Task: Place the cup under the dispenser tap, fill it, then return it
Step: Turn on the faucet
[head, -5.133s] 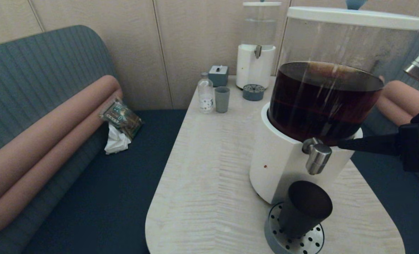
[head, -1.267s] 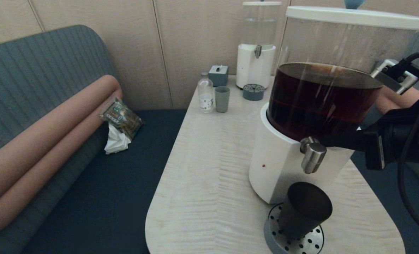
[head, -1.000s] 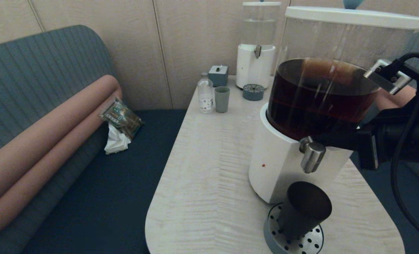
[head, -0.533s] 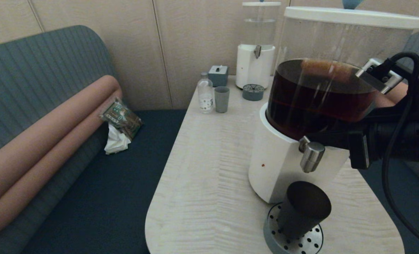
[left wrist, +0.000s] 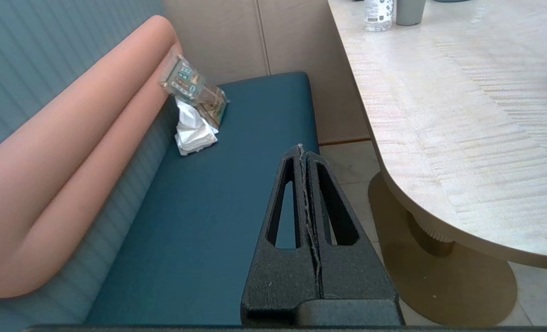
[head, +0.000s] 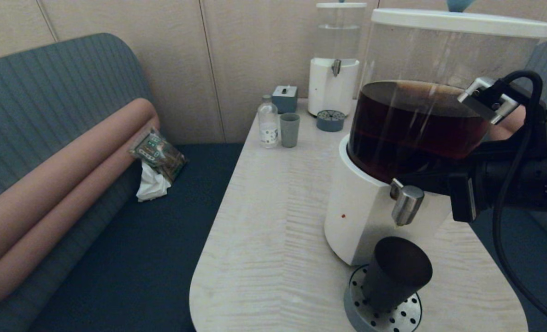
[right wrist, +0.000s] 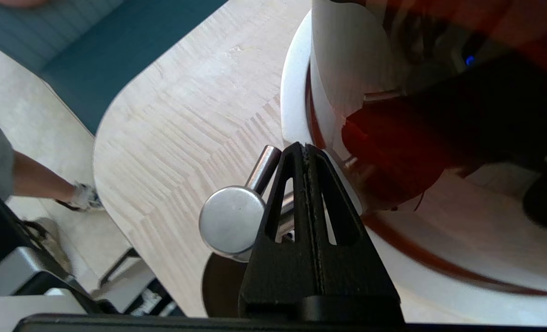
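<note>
Fill step | we see right gripper (right wrist: 304, 150) pinched closed, empty, beside brushed-steel dispenser tap (head: 407, 204) | dark matte tapered cup (head: 395, 279) below (no stream visible) | risk: sideways shove slides dispenser, misaligning spout.

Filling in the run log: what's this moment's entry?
cup on drip tray, under tap | right pincer shut, beside tap | left pincer shut, parked over bench

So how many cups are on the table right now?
2. The dark cup stands on the drip tray under the dispenser tap; the grey-green cup stands at the far end beside the bottle.
</note>
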You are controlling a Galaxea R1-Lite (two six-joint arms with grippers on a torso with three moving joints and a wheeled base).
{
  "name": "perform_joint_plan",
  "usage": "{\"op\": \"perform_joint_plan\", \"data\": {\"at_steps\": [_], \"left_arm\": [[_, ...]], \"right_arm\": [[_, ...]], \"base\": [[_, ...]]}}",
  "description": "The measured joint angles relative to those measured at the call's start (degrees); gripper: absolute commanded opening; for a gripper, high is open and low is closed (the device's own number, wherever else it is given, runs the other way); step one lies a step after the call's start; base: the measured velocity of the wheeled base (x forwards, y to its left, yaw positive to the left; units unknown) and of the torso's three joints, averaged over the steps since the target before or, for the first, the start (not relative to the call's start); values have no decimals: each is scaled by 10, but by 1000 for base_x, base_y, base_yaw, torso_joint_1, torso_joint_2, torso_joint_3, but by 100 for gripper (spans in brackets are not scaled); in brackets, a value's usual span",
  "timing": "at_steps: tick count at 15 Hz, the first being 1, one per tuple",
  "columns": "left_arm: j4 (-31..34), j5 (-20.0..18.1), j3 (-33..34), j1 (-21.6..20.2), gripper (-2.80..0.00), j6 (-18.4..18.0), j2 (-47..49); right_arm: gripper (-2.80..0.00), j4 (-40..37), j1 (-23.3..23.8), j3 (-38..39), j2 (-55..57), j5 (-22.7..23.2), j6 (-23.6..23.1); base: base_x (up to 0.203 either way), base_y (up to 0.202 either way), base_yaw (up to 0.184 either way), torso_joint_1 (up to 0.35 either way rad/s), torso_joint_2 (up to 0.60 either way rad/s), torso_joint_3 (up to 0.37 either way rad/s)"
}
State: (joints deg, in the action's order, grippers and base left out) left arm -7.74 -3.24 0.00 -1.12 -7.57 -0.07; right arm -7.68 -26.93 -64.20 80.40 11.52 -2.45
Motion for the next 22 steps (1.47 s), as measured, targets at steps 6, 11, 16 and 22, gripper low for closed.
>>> {"op": "perform_joint_plan", "data": {"at_steps": [6,11,16,22], "left_arm": [[0,0,0,0,-280,0,0],[0,0,0,0,-280,0,0],[0,0,0,0,-280,0,0],[0,0,0,0,-280,0,0]], "right_arm": [[-280,5,-7,-1,0,7,-11],[-280,11,-8,1,-1,19,-10],[-280,14,-7,3,-2,19,-10],[-280,22,6,-2,-6,15,-9]], "base": [[0,0,0,0,0,0],[0,0,0,0,0,0],[0,0,0,0,0,0],[0,0,0,0,0,0]]}}
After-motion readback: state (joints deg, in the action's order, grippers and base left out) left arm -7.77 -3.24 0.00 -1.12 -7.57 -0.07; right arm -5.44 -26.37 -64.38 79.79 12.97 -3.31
